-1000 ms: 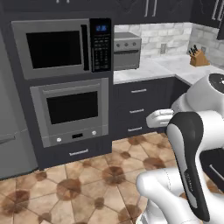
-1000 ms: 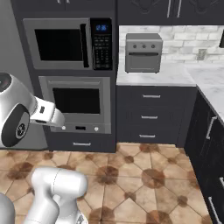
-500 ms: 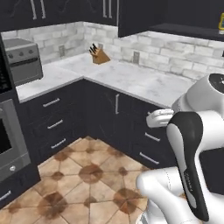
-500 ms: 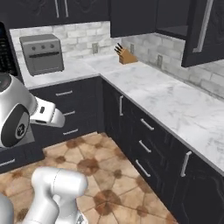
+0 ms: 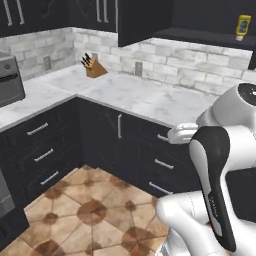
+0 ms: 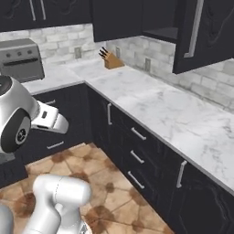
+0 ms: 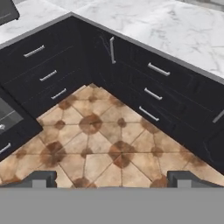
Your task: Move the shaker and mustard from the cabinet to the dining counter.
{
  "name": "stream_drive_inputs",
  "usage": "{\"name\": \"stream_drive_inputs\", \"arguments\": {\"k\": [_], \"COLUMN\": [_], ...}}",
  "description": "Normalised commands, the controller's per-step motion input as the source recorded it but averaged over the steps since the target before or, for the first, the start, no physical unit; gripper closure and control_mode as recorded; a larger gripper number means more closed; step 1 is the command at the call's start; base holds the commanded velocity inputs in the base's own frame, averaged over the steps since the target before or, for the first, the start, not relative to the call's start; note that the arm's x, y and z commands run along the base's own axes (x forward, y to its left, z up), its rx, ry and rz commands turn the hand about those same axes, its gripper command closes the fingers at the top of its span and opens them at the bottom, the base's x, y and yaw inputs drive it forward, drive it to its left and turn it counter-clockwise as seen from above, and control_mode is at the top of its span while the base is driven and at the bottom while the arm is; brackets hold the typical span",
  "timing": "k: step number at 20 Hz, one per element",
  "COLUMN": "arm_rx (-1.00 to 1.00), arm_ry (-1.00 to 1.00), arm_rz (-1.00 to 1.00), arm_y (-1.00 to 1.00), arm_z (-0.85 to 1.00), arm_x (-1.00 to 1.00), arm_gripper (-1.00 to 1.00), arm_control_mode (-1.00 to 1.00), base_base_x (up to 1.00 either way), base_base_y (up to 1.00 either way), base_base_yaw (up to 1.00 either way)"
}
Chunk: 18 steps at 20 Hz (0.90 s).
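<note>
Mustard (image 5: 243,26): dull yellow squeeze bottle, upright on the shelf of the open cabinet, high at the right of the left base view; nothing touches it.
Shaker: not made out on the shelf.
Cabinet (image 6: 203,34): black upper wall unit over the marble worktop (image 6: 173,112); its door stands swung open, silver bar handle facing the room.
Gripper (image 7: 109,178): fingers wide apart and empty, held low, pointed down at the tiled floor (image 7: 96,148) before the corner drawers.
Change: a second ago both base views faced the microwave and wall oven; now they face the corner worktop, the knife block (image 5: 93,67) and the open cabinet. The whole scene has shifted, so the base has turned, not the things.
Meaning: the approach is likely nearly done; the reach up to the shelf is not yet begun, and neither item has been moved.
</note>
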Motion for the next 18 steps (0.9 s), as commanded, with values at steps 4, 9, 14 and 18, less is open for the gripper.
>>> {"name": "stream_drive_inputs", "arguments": {"k": [4, 9, 14, 18], "arm_rx": [0.00, 0.00, 0.00, 0.00], "arm_ry": [0.00, 0.00, 0.00, 0.00], "arm_rz": [0.00, 0.00, 0.00, 0.00], "arm_y": [0.00, 0.00, 0.00, 0.00], "arm_z": [0.00, 0.00, 0.00, 0.00], "arm_x": [0.00, 0.00, 0.00, 0.00], "arm_gripper": [-1.00, -1.00, -1.00, -1.00], "arm_control_mode": [1.00, 1.00, 1.00, 1.00], "base_base_x": [1.00, 0.64, 0.04, 0.29], "base_base_y": [-0.05, -0.27, -0.17, 0.09], "base_base_yaw": [-0.20, -0.37, -0.62, -0.58]}}
